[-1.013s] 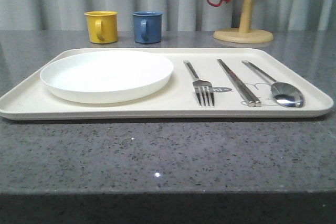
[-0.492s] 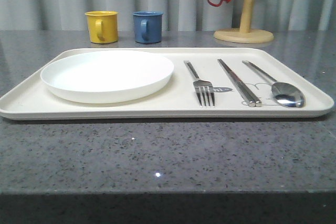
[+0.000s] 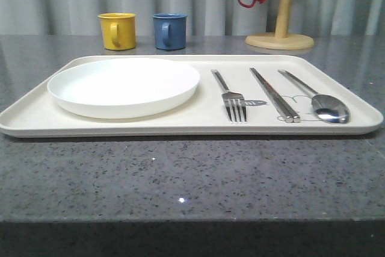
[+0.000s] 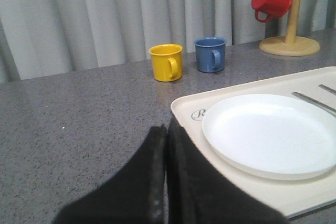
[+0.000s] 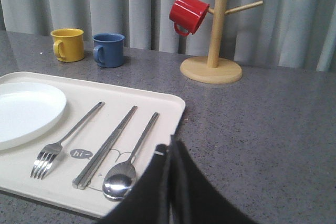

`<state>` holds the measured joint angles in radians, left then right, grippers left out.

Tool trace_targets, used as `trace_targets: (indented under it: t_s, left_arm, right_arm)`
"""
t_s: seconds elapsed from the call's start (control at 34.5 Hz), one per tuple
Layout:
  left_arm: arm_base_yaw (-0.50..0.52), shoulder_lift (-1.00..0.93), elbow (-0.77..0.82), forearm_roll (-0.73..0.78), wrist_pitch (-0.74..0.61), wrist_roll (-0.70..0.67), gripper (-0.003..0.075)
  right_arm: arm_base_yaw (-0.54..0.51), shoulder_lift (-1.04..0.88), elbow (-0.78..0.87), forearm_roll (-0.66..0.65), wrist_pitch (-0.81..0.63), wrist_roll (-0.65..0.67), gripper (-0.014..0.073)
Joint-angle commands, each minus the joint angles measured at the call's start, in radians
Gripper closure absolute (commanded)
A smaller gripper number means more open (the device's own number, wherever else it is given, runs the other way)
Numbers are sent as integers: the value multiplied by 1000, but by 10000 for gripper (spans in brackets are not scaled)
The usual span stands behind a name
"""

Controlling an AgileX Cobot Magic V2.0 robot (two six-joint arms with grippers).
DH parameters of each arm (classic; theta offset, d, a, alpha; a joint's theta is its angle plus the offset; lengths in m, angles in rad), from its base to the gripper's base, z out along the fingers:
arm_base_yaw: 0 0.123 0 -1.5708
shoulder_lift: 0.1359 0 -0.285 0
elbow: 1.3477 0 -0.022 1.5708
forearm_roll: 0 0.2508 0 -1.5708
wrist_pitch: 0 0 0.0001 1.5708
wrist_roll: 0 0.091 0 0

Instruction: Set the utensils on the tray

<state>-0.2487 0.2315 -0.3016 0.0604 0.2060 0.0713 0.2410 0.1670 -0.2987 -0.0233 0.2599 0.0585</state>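
A small "hi~" speech bubble printed on the tray (image 5: 157,109).

The left arm's black tool (image 4: 166,182) hangs over the speckled grey stone surface (image 4: 79,124), its fingers pressed together, just beside the corner of the cream-white rectangular tray (image 4: 184,109). A round white plate (image 4: 273,132) lies on the tray; two thin silver handles (image 4: 315,102), probably utensils, show past it. A yellow mug (image 4: 166,62) and a blue mug (image 4: 210,54) stand near the grey curtain (image 4: 105,14), and a red mug (image 4: 271,1) hangs on the wooden mug tree (image 4: 292,24).
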Motion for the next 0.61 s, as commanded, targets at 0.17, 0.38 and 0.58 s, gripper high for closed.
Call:
trace_targets:
  t_s: [0.17,0.38,0.58]
  left_arm:
    - [124,-155,154,-5,-82,-10,738]
    - [182,-263,267,-38,-84,-10,738]
    - [204,-259,306,-60,-118,-10,738]
  right_arm:
    - [-3,9,-27,-15,-79,-8,643]
    - [-3,9,-27,-15,-79,-8,643]
    - [-3,9,-27,-15,-78,-8,643]
